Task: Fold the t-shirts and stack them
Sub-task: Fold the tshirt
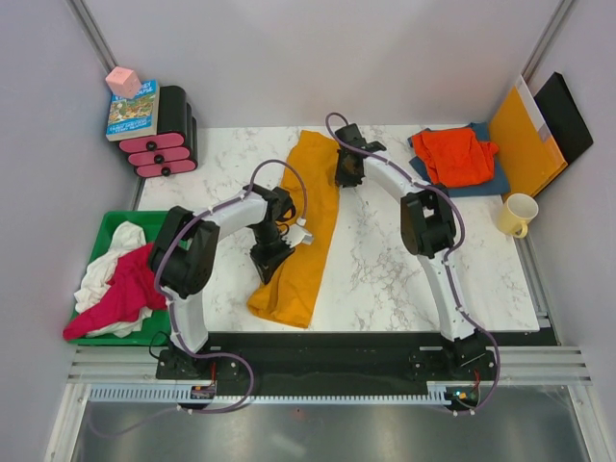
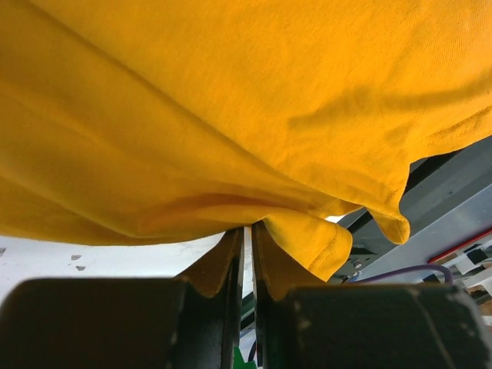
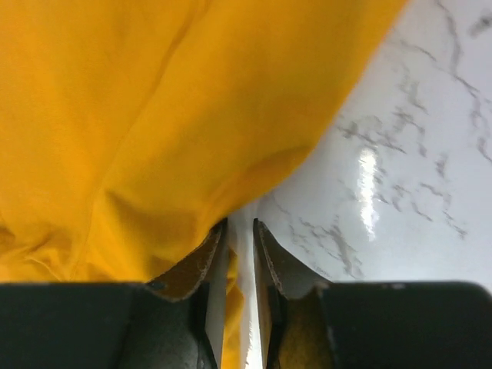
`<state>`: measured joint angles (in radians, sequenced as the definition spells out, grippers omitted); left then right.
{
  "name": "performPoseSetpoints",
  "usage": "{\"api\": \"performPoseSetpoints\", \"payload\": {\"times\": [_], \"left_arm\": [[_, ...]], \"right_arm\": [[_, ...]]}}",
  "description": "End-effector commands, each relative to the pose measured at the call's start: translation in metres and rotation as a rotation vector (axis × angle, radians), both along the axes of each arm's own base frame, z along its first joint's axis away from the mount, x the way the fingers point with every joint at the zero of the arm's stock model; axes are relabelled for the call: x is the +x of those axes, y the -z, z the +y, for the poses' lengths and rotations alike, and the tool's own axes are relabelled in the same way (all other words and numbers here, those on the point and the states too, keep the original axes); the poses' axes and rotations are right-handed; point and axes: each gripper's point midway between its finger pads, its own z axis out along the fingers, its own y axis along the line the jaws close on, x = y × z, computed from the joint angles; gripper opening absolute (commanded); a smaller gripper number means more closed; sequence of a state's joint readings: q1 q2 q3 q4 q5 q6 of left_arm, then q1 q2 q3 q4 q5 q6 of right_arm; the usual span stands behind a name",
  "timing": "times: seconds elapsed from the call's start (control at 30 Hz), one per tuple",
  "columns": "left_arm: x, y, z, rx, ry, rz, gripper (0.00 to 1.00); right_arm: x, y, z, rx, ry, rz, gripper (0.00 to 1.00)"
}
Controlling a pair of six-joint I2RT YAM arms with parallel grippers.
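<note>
The mustard-yellow t-shirt (image 1: pixel 306 226) lies as a long narrow strip down the middle of the marble table (image 1: pixel 404 260). My left gripper (image 1: pixel 272 260) is at its near left edge, its jaws pinched on a fold of the yellow cloth (image 2: pixel 231 100) in the left wrist view (image 2: pixel 247 229). My right gripper (image 1: pixel 346 178) is at the shirt's far right edge, its jaws nearly closed with yellow cloth (image 3: pixel 154 115) between them (image 3: pixel 240 224). The red-orange t-shirt (image 1: pixel 457 154) lies on the dark blue one (image 1: pixel 484 183) at the back right. The magenta (image 1: pixel 125 289) and white (image 1: pixel 104 268) t-shirts are heaped at the left.
A green bin (image 1: pixel 108 227) holds the heap at the left. Black-and-pink drawers (image 1: pixel 168 135) with a book (image 1: pixel 133 111) and a pink cube (image 1: pixel 123 82) stand back left. An orange-yellow folder (image 1: pixel 525 140), a black board (image 1: pixel 568 115) and a cream mug (image 1: pixel 518 214) are at the right.
</note>
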<state>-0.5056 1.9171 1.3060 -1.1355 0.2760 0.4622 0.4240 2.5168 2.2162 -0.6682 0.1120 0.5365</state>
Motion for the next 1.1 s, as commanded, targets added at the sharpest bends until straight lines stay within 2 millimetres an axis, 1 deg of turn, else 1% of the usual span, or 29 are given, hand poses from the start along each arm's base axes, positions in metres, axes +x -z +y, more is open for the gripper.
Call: {"api": "performPoseSetpoints", "payload": {"times": [0.0,0.03,0.07,0.13,0.17,0.2,0.23,0.27,0.3,0.33,0.37,0.4,0.43,0.47,0.5,0.53,0.57,0.6,0.63,0.67,0.7,0.73,0.77,0.83,0.87,0.93,0.97,1.03,1.07], "left_arm": [[-0.006,-0.015,-0.002,-0.022,-0.004,-0.018,0.14],[0.0,-0.021,0.002,-0.007,0.0,-0.065,0.14],[0.005,-0.025,0.003,-0.004,-0.003,-0.092,0.14],[0.024,-0.048,0.007,-0.015,-0.014,-0.197,0.17],[0.033,-0.058,0.009,-0.026,-0.025,-0.235,0.18],[0.048,-0.077,0.011,-0.048,-0.057,-0.278,0.2],[0.054,-0.087,0.012,-0.07,-0.074,-0.297,0.21],[0.061,-0.095,0.013,-0.085,-0.09,-0.311,0.22],[0.073,-0.106,0.016,-0.102,-0.12,-0.341,0.22],[0.077,-0.109,0.016,-0.118,-0.135,-0.341,0.21],[0.081,-0.109,0.016,-0.131,-0.153,-0.34,0.21],[0.087,-0.109,0.02,-0.146,-0.184,-0.344,0.21],[0.092,-0.11,0.016,-0.181,-0.216,-0.345,0.21],[0.098,-0.108,0.02,-0.191,-0.253,-0.347,0.21],[0.099,-0.104,0.022,-0.201,-0.281,-0.339,0.21],[0.102,-0.104,0.02,-0.231,-0.326,-0.332,0.21],[0.114,-0.102,0.029,-0.243,-0.382,-0.353,0.21],[0.117,-0.099,0.032,-0.253,-0.416,-0.349,0.2],[0.118,-0.102,0.029,-0.299,-0.451,-0.327,0.2],[0.127,-0.103,0.038,-0.327,-0.501,-0.34,0.21],[0.126,-0.104,0.04,-0.347,-0.53,-0.335,0.21],[0.127,-0.106,0.04,-0.377,-0.553,-0.323,0.22],[0.132,-0.108,0.044,-0.392,-0.574,-0.344,0.22],[0.13,-0.108,0.047,-0.398,-0.597,-0.351,0.22],[0.13,-0.107,0.048,-0.394,-0.604,-0.356,0.22],[0.128,-0.103,0.049,-0.389,-0.616,-0.358,0.22],[0.127,-0.101,0.049,-0.387,-0.618,-0.355,0.22],[0.125,-0.098,0.049,-0.388,-0.629,-0.345,0.22],[0.123,-0.096,0.05,-0.385,-0.632,-0.341,0.22]], "right_arm": [[0.001,-0.018,-0.067,-0.049,0.131,0.008,0.28],[0.004,-0.028,-0.074,-0.047,0.145,-0.009,0.29],[0.007,-0.053,-0.079,-0.05,0.138,-0.057,0.31],[0.006,-0.078,-0.081,-0.057,0.122,-0.103,0.34],[0.005,-0.108,-0.078,-0.034,0.106,-0.158,0.36],[-0.001,-0.113,-0.076,-0.031,0.094,-0.161,0.37],[-0.005,-0.122,-0.073,-0.023,0.081,-0.174,0.38],[-0.014,-0.141,-0.062,0.001,0.053,-0.201,0.38],[-0.026,-0.134,-0.057,0.005,0.031,-0.176,0.38],[-0.034,-0.134,-0.048,0.02,0.006,-0.171,0.38],[-0.048,-0.146,-0.025,0.07,-0.054,-0.187,0.36],[-0.065,-0.129,-0.018,0.058,-0.077,-0.146,0.35],[-0.079,-0.136,-0.008,0.065,-0.101,-0.155,0.31],[-0.105,-0.116,0.016,0.059,-0.165,-0.126,0.3],[-0.119,-0.113,0.029,0.068,-0.192,-0.122,0.28],[-0.133,-0.116,0.039,0.074,-0.215,-0.13,0.26],[-0.158,-0.1,0.056,0.07,-0.261,-0.104,0.26],[-0.169,-0.094,0.063,0.079,-0.27,-0.095,0.26],[-0.177,-0.098,0.072,0.108,-0.271,-0.114,0.27],[-0.198,-0.08,0.076,0.094,-0.292,-0.081,0.29],[-0.205,-0.074,0.076,0.093,-0.287,-0.074,0.3],[-0.209,-0.076,0.081,0.127,-0.276,-0.084,0.31],[-0.223,-0.059,0.078,0.115,-0.281,-0.049,0.31],[-0.232,-0.049,0.076,0.107,-0.28,-0.037,0.31],[-0.242,-0.037,0.075,0.096,-0.283,-0.011,0.31],[-0.251,-0.027,0.076,0.09,-0.289,0.006,0.31],[-0.257,-0.017,0.072,0.083,-0.28,0.027,0.31],[-0.262,-0.011,0.072,0.08,-0.273,0.028,0.3],[-0.267,-0.004,0.068,0.074,-0.255,0.039,0.3]]}}
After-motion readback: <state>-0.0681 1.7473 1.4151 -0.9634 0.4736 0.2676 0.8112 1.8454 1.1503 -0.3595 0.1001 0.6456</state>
